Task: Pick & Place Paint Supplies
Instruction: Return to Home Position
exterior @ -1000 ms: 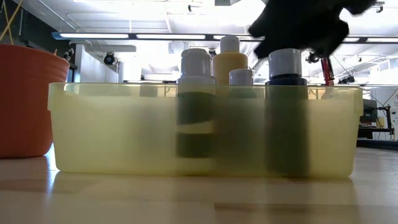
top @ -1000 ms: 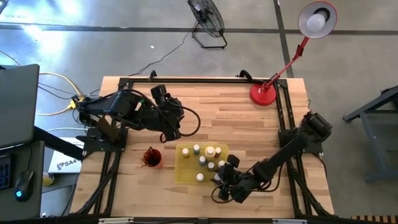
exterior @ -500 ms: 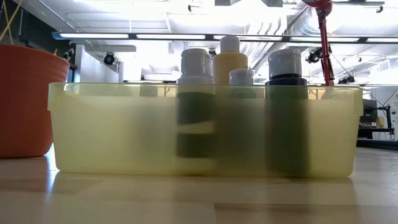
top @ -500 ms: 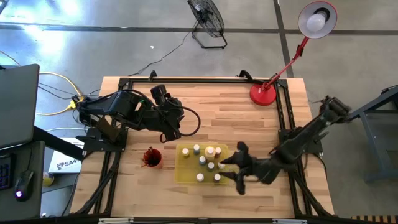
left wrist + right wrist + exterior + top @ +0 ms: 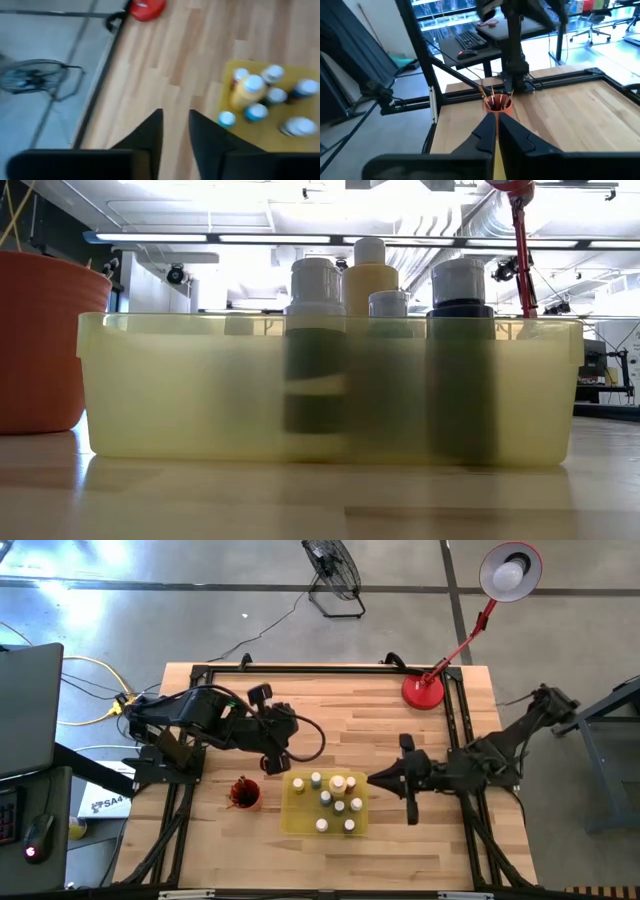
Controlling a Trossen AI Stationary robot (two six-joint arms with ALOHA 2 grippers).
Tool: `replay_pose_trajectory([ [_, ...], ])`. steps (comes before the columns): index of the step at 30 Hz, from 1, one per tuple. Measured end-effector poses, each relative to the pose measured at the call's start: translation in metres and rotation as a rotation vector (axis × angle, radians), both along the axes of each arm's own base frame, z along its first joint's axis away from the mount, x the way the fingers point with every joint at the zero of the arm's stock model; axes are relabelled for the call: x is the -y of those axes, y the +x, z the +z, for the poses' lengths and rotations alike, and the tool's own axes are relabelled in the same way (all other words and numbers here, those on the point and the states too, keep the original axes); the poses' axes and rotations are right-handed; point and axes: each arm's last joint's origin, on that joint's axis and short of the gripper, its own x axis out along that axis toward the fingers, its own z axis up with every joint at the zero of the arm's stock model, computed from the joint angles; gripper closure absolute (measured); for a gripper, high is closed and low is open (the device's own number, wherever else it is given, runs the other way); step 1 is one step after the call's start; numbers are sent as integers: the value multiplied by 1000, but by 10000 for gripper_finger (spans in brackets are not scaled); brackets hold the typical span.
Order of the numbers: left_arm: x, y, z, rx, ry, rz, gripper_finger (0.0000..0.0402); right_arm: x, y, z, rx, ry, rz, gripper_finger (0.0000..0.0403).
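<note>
**Two empty arms, bottles [image 5: 338,804] in the tray [image 5: 290,818]**

Only one bit of writing can be read: a white box [image 5: 100,802] off the table's left edge carries what we take for "SA4". The bottle labels are too blurred for us to read.

Since a second ago the right gripper [image 5: 375,780] has left the tray's lower right corner, as the high view shows it. It now sits just right of the tray over bare wood, and it is gone from the low view. Its fingers are almost together, with nothing between them. The left gripper [image 5: 272,762] has shifted only slightly and hovers beside the tray's upper left corner, fingers a little apart, empty.

The bottles stand upright inside the tray, a translucent yellow plastic box with straight walls. Their caps are pale and round, and one bottle is taller and yellowish. The brushes [image 5: 240,787], thin sticks, stand bunched in the orange cup [image 5: 246,798] just left of the tray, on the planked wooden table [image 5: 380,730].
</note>
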Motion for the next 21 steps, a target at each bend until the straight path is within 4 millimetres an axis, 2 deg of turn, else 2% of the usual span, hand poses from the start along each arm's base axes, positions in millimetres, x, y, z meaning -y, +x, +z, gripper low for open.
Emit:
replay_pose_trajectory([
  [6,4,9,-2,23,-57,-34,366,13,-1,7,16,-8,55,399],
  [10,9,27,-1,112,-63,-54,390,20,1,8,17,-40,77,399],
  [14,17,41,-6,90,22,-170,399,26,3,8,4,-43,122,399],
  [18,34,27,-13,-68,31,-382,400,29,4,5,-23,-42,155,399],
  [21,46,8,-14,-139,27,-376,401,32,5,4,-35,-32,141,399],
])
